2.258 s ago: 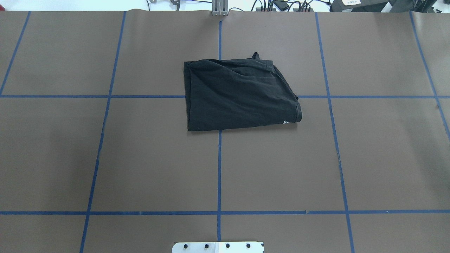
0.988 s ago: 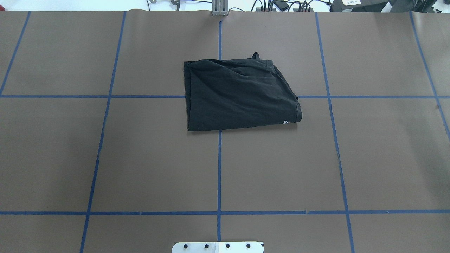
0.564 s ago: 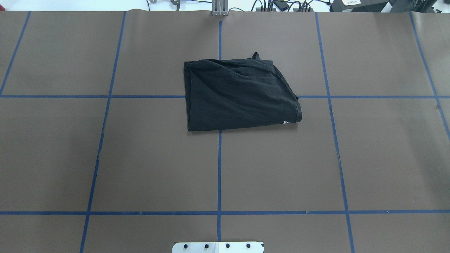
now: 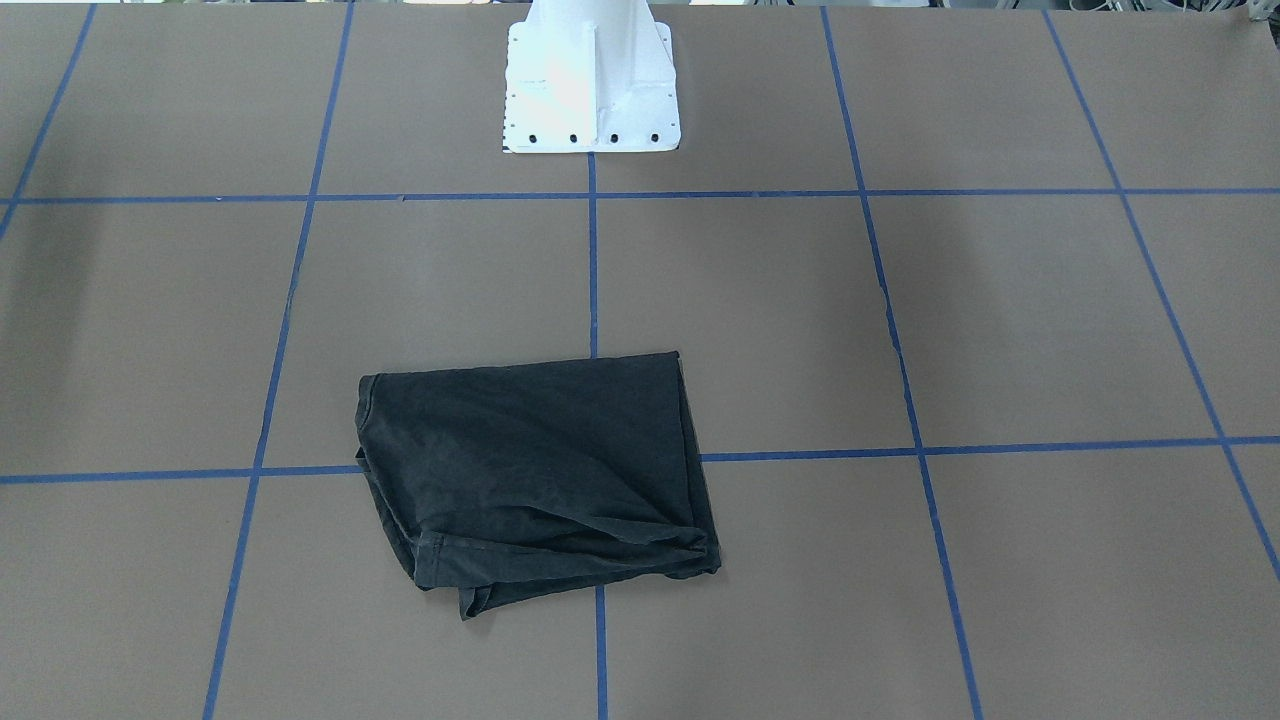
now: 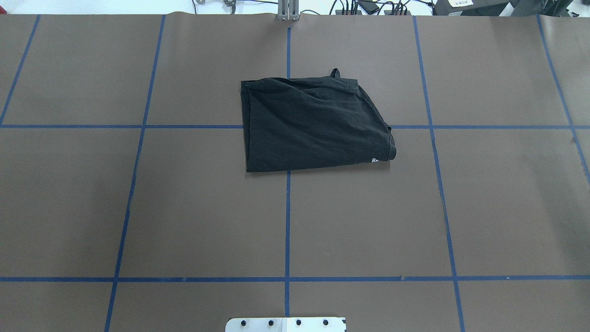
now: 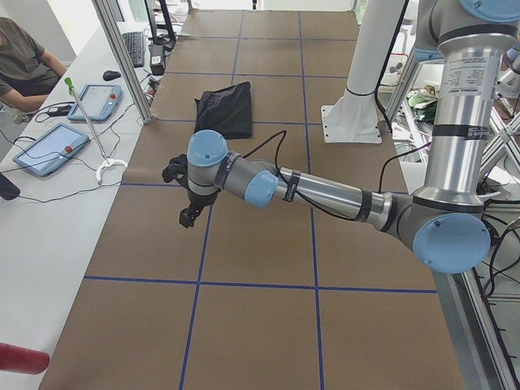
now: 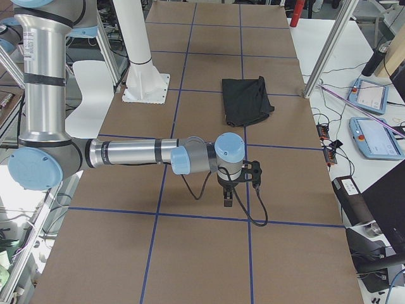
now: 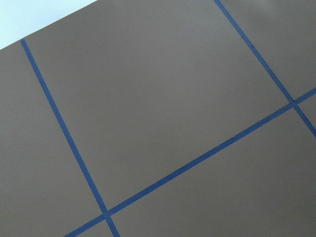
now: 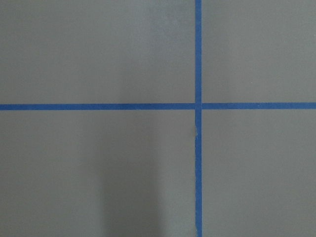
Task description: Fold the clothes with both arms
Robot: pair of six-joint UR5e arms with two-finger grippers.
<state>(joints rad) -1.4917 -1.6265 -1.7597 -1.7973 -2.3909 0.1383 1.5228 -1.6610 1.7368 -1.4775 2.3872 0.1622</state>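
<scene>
One black T-shirt (image 5: 313,124) lies folded into a rough, slightly skewed rectangle of soft cotton with shallow creases across its top layer. It sits on the middle of the surface (image 5: 207,216), on the side far from the robot, over a crossing of blue tape lines (image 5: 287,221). The overhead view shows a sliver of white lettering (image 5: 374,160) at the shirt's near right corner; the front-facing view hides it and shows a stitched hem along the bunched far edge. The surface is a matt brown sheet, with a white pedestal base (image 4: 590,80) at its near side. Only the side views show the left arm (image 6: 325,191) and right arm (image 7: 126,152), smooth silver tubes with light-blue caps, high over bare sheet and well apart from the shirt. The left gripper (image 6: 188,218) and right gripper (image 7: 227,201) point down; whether either is released or clenched I cannot tell. Both wrist views show sheet and tape, the left one also a white surface past the sheet's edge.
</scene>
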